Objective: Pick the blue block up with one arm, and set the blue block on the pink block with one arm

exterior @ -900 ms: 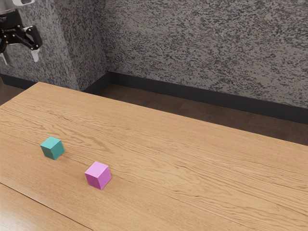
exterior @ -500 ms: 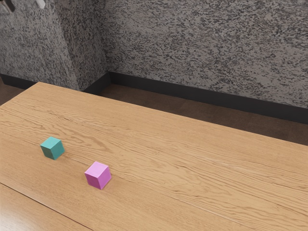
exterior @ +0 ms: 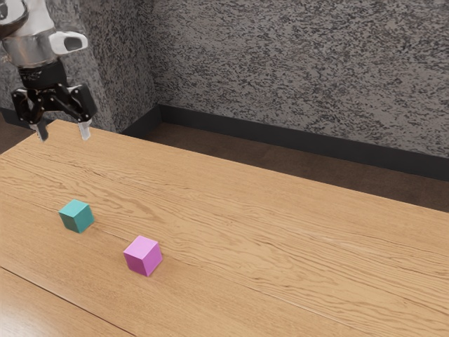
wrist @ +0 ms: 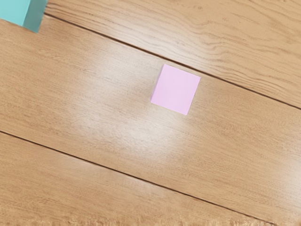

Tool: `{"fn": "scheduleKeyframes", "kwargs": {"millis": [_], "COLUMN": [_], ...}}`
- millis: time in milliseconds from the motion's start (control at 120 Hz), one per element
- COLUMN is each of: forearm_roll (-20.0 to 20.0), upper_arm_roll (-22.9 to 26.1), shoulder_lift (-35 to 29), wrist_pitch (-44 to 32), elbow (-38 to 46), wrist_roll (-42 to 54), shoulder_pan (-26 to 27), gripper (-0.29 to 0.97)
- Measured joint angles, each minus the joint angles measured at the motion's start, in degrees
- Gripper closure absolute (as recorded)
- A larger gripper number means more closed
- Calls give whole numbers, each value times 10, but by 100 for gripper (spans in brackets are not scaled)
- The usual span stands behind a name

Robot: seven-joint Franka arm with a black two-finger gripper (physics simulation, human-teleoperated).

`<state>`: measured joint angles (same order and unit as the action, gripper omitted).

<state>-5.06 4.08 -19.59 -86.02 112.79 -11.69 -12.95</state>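
Downward come the jaws, apparently spread; blue block (exterior: 76, 215), pink block (exterior: 143, 255) unmoved.

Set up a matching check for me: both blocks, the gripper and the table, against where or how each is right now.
Things:
1 teal-blue cube block
2 pink cube block
3 black two-finger gripper
4 wooden plank table

States:
A bears both blocks
B open, up in the air, holding nothing
C resting on the table, nearer the exterior view's left edge
D resting on the table, nearer the exterior view's lower edge

Pairs: 1-C, 2-D, 3-B, 4-A.
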Motion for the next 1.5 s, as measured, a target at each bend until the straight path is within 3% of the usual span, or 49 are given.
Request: {"fn": "scheduleKeyframes", "kwargs": {"millis": [100,292,458,608,775,983,1500], "forearm_roll": [21,47,63,67,82,80,78], "upper_arm_roll": [3,-22,-70,-92,-107,-114,-158], "shoulder_lift": [24,98,176,200,230,268,331], "wrist_pitch": [-48,-243,-385,-450,-478,-492,-430], "elbow": [32,126,136,136,132,121,49], "wrist_roll": [-6,29,96,190,283,372,361], "shoulder_pan": [0,0,0,-19,-35,3,-2], "gripper": [0,0,0,0,0,0,0]}}
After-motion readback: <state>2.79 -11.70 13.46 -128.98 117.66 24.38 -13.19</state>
